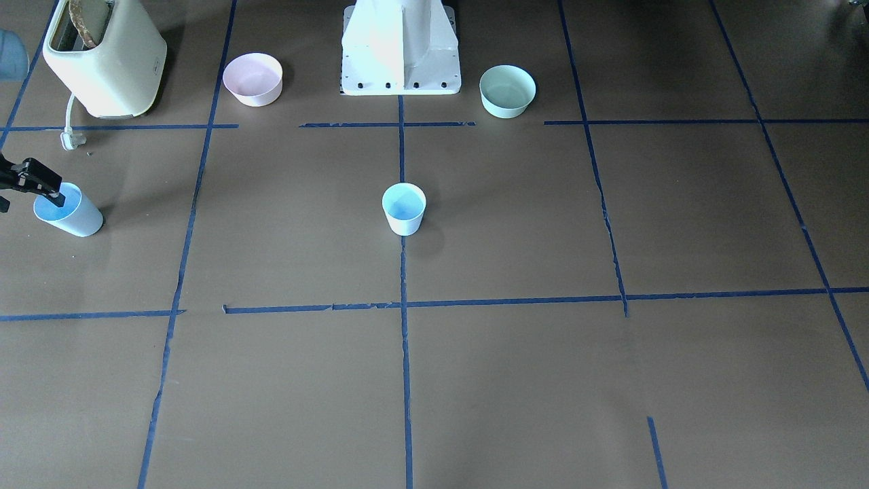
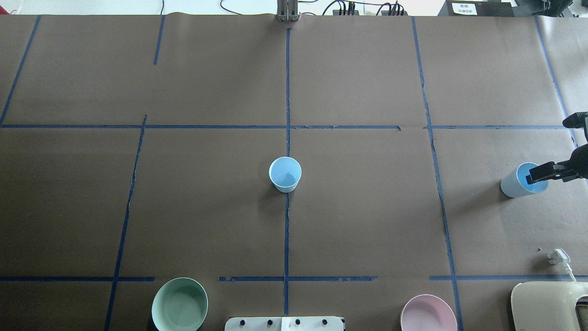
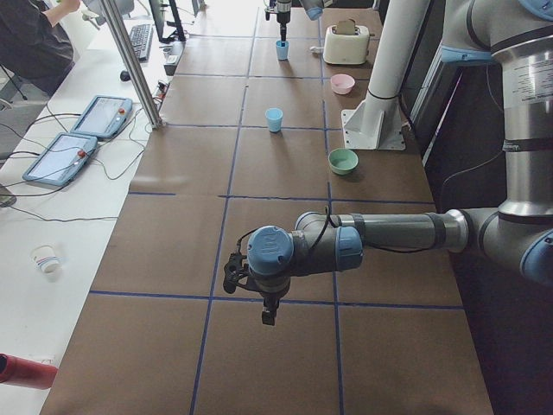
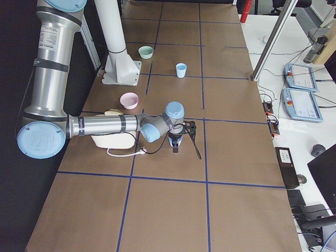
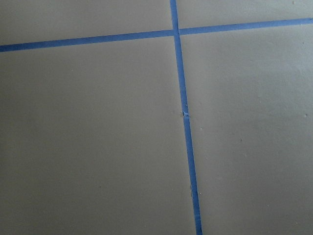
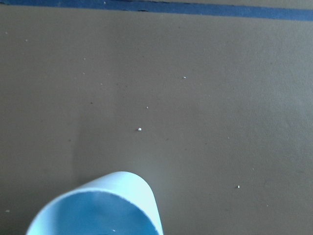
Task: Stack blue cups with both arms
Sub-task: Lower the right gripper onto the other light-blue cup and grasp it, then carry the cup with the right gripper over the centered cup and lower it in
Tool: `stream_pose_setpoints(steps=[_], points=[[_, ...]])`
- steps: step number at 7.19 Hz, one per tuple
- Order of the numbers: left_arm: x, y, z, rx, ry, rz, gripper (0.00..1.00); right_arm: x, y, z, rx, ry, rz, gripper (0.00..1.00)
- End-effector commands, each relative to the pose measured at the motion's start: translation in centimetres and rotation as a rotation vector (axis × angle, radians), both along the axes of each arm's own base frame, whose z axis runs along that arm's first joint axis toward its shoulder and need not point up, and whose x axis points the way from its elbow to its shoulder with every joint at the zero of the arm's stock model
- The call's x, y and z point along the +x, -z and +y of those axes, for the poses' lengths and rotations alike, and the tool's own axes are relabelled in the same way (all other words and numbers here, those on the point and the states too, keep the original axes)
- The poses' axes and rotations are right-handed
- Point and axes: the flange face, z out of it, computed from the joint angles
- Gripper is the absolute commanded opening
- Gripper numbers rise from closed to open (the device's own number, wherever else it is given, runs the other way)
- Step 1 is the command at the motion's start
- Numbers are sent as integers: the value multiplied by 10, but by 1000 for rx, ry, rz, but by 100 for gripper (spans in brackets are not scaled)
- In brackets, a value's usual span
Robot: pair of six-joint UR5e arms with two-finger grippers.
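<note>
One blue cup [image 1: 404, 209] stands upright at the table's middle on the centre tape line; it also shows in the overhead view [image 2: 285, 174]. The second blue cup [image 2: 517, 184] is at the table's right end, also seen in the front view [image 1: 71, 214]. My right gripper [image 2: 538, 174] is at its rim with one finger inside, still open. The right wrist view shows the cup's rim [image 6: 98, 205] at the bottom. My left gripper [image 3: 269, 313] hangs over the table's far left end, away from both cups; I cannot tell whether it is open.
A pink bowl [image 2: 428, 315] and a mint-green bowl [image 2: 179, 304] flank the white pedestal [image 1: 400, 47]. A cream toaster [image 1: 108, 58] with its loose plug [image 2: 559, 256] stands near the second blue cup. Blue tape lines cross the brown table.
</note>
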Motion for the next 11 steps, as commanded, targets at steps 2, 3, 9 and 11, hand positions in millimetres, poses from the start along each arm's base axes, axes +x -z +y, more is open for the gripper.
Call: stream_pose_setpoints(steps=[2,3,9,11], points=[[0,1,0,2,-1,0,100,-11,0,-2,9,19,2,1],[0,1,0,2,0,0,100,-13,6,-5,13,20,-9,0],[0,2,0,1,1,-5,100,-105,156,-44,-84,-69,-194,0],[0,2,0,1,1,-5,100,-177,284,-47,-192,-114,-188,0]])
